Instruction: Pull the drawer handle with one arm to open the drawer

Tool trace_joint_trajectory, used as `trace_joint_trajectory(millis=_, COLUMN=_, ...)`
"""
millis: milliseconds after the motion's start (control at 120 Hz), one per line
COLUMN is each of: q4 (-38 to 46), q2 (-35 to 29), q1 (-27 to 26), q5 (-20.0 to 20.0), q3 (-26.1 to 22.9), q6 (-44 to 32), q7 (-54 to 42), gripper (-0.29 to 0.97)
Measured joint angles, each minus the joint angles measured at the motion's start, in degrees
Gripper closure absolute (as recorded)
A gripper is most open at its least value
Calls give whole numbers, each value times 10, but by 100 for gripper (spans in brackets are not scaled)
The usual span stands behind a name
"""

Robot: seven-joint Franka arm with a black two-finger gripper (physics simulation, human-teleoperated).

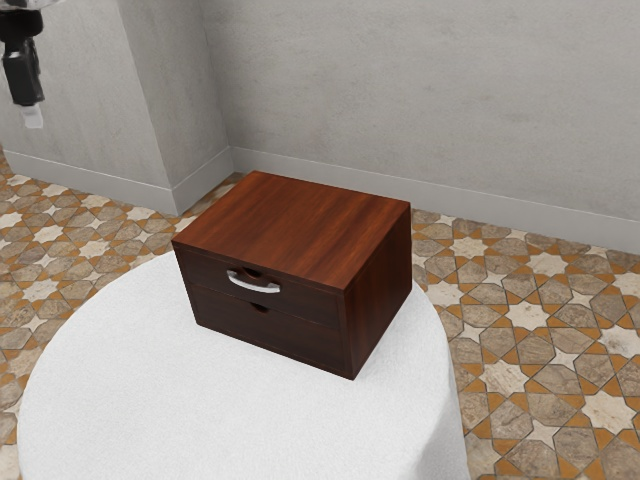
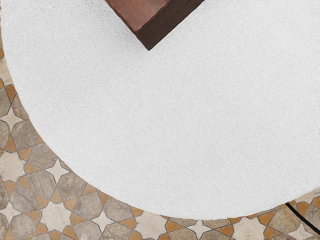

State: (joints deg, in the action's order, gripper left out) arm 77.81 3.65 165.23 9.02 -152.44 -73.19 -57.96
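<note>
A dark wooden cabinet (image 1: pixel 300 262) with two drawers stands on a round white table (image 1: pixel 200 400). The upper drawer (image 1: pixel 262 280) carries a curved silver handle (image 1: pixel 252 283) and sits flush with the cabinet front. Below it, the lower drawer (image 1: pixel 262 325) is also flush. My gripper (image 1: pixel 24 85) hangs high at the exterior view's upper left, far from the handle and well above the table. In the wrist view one corner of the cabinet (image 2: pixel 150 15) shows, with the white table (image 2: pixel 175 125) spread out under my hand.
Patterned tile floor (image 1: pixel 540 330) surrounds the table. Grey walls (image 1: pixel 420 90) with a white baseboard run behind the cabinet. The table's rim (image 2: pixel 150 207) curves over the tiles beneath my hand. A wide stretch of white tabletop lies in front of the drawers.
</note>
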Motion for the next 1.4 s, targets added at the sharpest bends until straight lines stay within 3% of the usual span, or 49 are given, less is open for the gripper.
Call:
trace_joint_trajectory(millis=125, q4=1, q2=0, q1=11, q5=-3, q3=-6, q6=-12, q7=-53, gripper=0)
trace_joint_trajectory(millis=192, q4=2, q2=1, q1=55, q5=-6, q3=-72, q6=-12, q7=-77, gripper=0)
trace_joint_trajectory(millis=300, q4=11, q2=3, q1=-16, q5=-10, q3=-127, q6=-8, q7=-116, gripper=0)
trace_joint_trajectory(millis=458, q4=112, q2=9, q1=19, q5=-6, q3=-136, q6=-47, q7=-175, gripper=0)
trace_joint_trajectory(millis=742, q4=328, q2=45, q1=8, q5=-2, q3=-136, q6=-218, q7=-250, gripper=0)
trace_joint_trajectory(millis=1033, q4=529, q2=138, q1=7, q5=-2, q3=-136, q6=-441, q7=-297, gripper=0)
trace_joint_trajectory(millis=1225, q4=603, q2=158, q1=1, q5=-2, q3=-136, q6=-579, q7=-318, gripper=0)
trace_joint_trajectory(millis=1400, q4=611, q2=130, q1=-33, q5=-1, q3=-136, q6=-657, q7=-332, gripper=0)
